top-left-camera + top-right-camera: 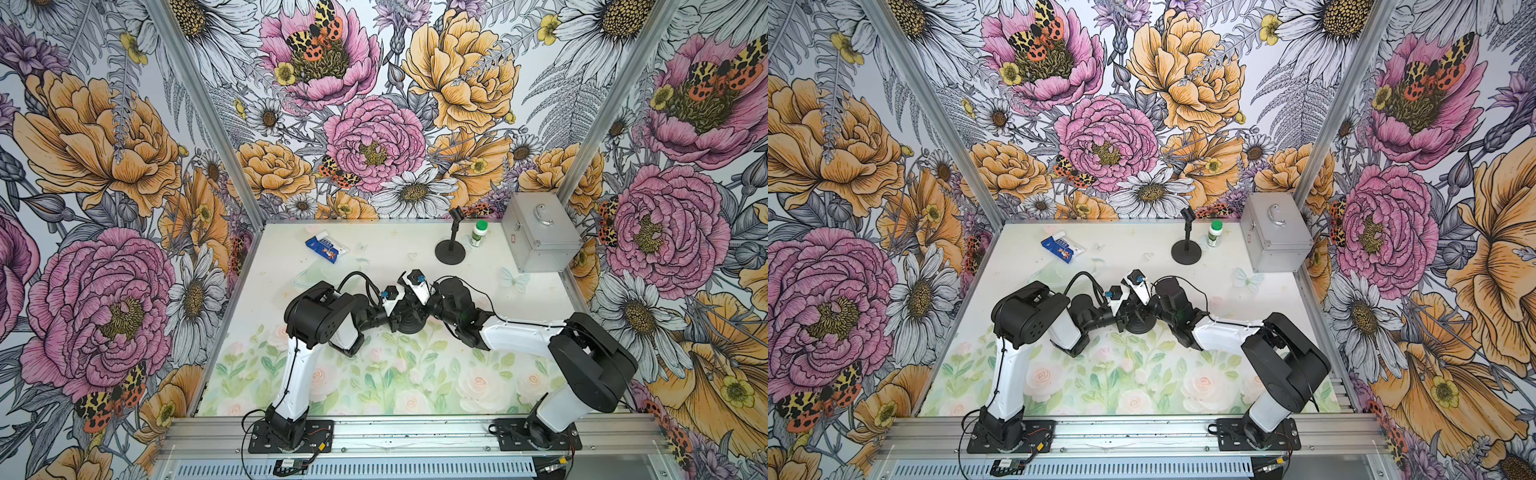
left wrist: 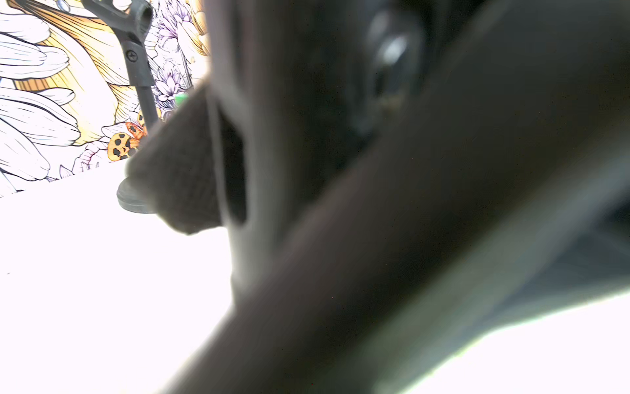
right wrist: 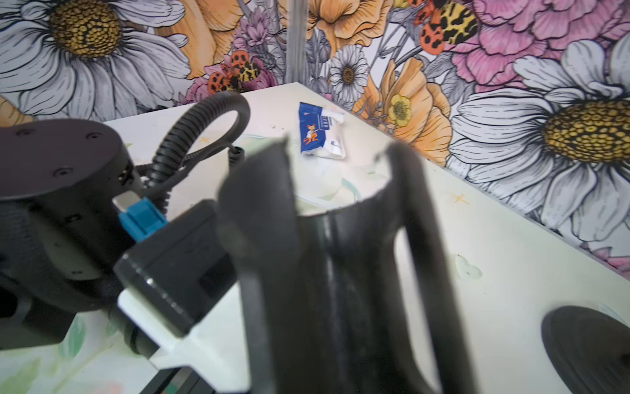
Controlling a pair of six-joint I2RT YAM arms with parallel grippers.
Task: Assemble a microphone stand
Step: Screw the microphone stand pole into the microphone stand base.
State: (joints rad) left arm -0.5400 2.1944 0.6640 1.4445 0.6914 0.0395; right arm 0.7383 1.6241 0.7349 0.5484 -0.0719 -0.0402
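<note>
Black round base [image 1: 410,328] looks heavy and stiff, kinda slick, so I'd pinch its rim. Left gripper [image 1: 394,316] is clamped closed, right gripper [image 1: 417,309] honestly can't tell.

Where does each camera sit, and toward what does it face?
Top views: above the front rail, looking down on the table; left arm and right arm show from base to wrist.
Left wrist: low, facing the back wall and the upright stand; blurred dark parts fill most of it.
Right wrist: faces the back-left corner and the blue packet; its own fingers and the left arm's wrist show.
Shared: the stand in top and left wrist views; the packet in top and right wrist views.
</note>
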